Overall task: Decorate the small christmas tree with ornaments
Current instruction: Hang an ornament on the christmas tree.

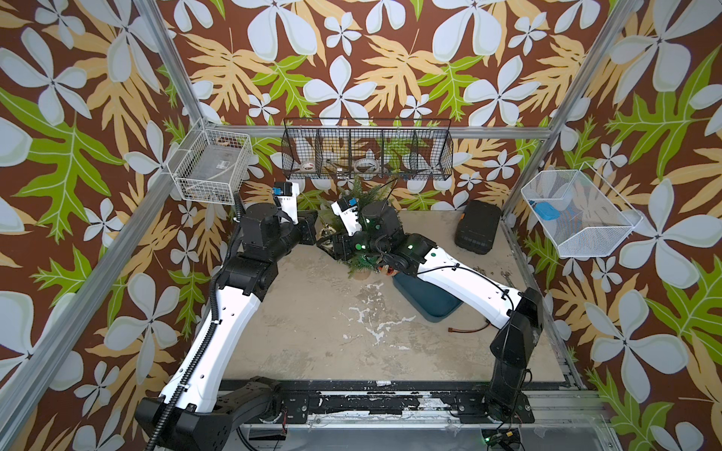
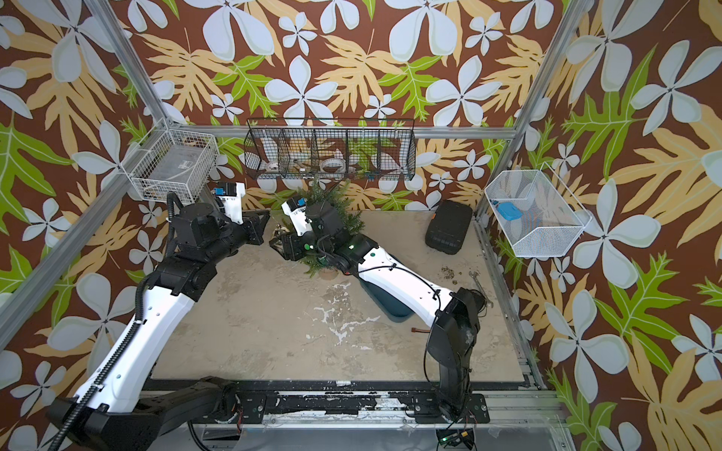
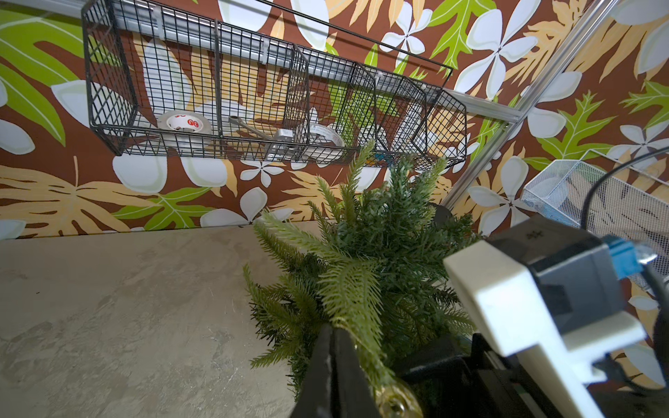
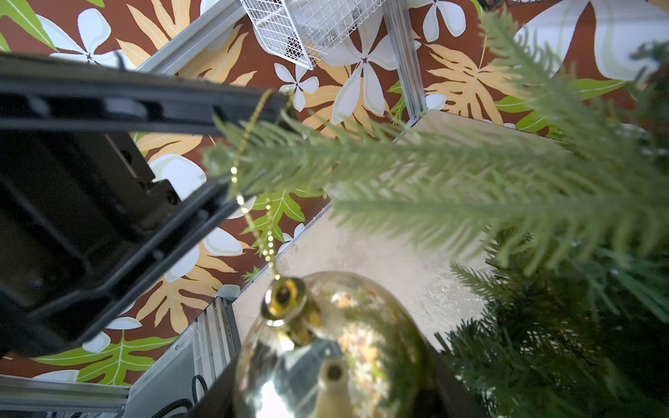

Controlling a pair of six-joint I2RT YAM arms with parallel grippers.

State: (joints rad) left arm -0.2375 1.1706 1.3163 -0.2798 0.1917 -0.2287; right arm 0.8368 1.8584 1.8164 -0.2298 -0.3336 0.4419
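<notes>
Hanging step: the right end effector (image 1: pixel 330 244) grips the gold ball (image 4: pixel 325 343) just beside an outer branch (image 4: pixel 362 155) of the small christmas tree (image 3: pixel 380 246). The left end effector (image 3: pixel 331 336), pinched narrow, holds the ball's bead loop (image 4: pixel 269 235) across that branch's tip. Next, I judge, the loop must slide well onto the branch before either lets go.
</notes>
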